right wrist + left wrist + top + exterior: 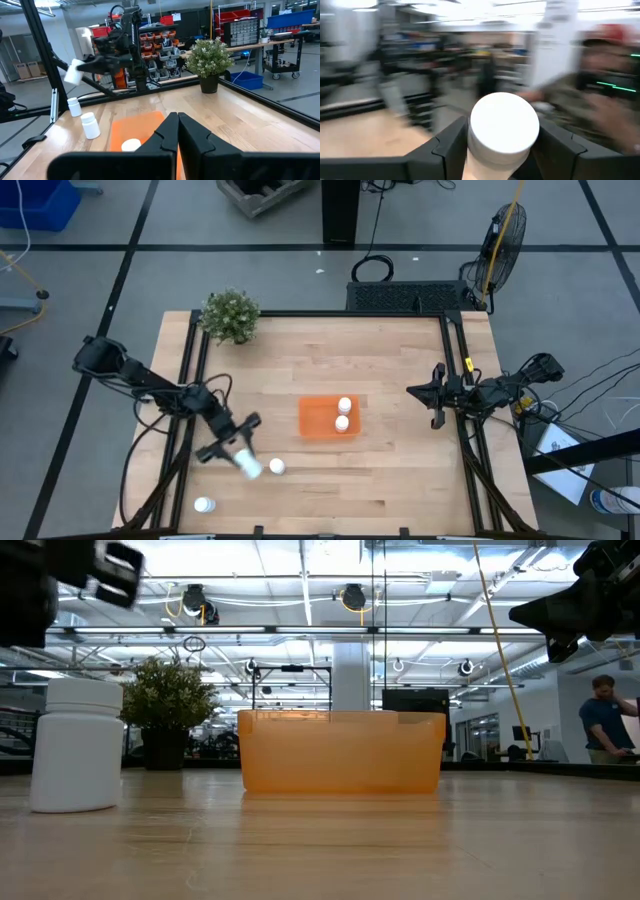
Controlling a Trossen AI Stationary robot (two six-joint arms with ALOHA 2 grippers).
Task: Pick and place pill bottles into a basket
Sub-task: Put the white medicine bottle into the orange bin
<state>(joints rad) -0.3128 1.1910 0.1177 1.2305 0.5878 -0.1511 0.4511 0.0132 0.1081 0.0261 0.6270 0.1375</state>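
Left claw pinches a pill bottle above the surface, ready to carry to the orange basket; right claw, pressed together, waits aside

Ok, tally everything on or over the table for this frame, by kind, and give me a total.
Pill bottles in the basket: 2
Pill bottles standing on the table: 2
Pill bottle held in the left gripper fingers: 1
Orange basket: 1
Potted plant: 1
Total: 7 things, 5 of them pill bottles.
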